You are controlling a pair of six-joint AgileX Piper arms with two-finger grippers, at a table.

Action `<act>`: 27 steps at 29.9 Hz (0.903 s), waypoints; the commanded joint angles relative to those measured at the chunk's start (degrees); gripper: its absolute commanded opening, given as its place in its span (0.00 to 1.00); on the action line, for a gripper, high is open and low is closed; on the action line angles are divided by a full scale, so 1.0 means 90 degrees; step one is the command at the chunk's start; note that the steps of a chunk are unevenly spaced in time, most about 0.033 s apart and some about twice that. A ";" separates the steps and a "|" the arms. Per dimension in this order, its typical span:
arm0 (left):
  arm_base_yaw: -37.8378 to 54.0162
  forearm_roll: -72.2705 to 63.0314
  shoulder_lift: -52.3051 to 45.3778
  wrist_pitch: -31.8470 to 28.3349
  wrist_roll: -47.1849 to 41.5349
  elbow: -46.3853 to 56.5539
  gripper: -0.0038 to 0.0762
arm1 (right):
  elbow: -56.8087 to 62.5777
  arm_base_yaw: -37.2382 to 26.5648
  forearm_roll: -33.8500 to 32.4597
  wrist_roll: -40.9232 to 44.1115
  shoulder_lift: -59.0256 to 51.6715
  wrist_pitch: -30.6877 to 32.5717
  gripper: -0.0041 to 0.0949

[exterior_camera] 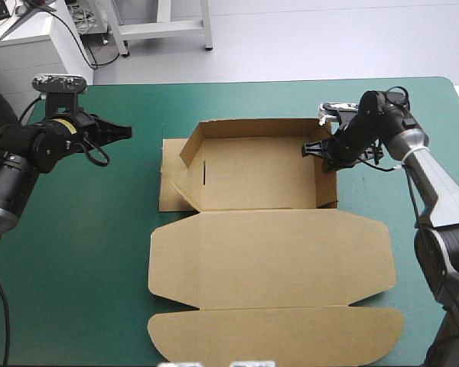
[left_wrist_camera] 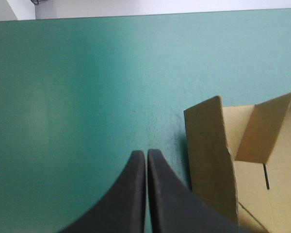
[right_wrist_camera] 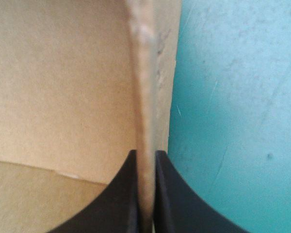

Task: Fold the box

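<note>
Pinches the box [exterior_camera: 260, 183] by its raised wall at three o'clock with the right gripper [right_wrist_camera: 145, 154], clamped tight on the board. Holds the left gripper [left_wrist_camera: 146, 154] pressed together, empty, above the teal-green cover [left_wrist_camera: 77, 97] at nine o'clock, apart from the box. Lies mid-table as an open tray, lid flat toward six o'clock

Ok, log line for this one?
brown cardboard box: walls partly raised, lid flat | black-fingered right hand: shut on its right wall | black-fingered left hand: shut, clear of box
</note>
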 commanded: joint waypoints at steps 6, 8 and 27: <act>0.0158 -0.0404 -0.0059 0.0067 0.0331 -0.0005 0.04 | -0.0780 0.0065 0.0148 -0.0148 0.0069 0.0020 0.05; 0.0158 -0.0404 0.0019 0.0164 0.0331 -0.0001 0.04 | -0.0964 0.0065 -0.0032 -0.0112 0.0069 0.0101 0.11; 0.0235 -0.0404 0.0152 0.0465 0.0399 0.0009 0.04 | -0.2397 0.0065 -0.0365 -0.0060 -0.0536 0.0487 0.53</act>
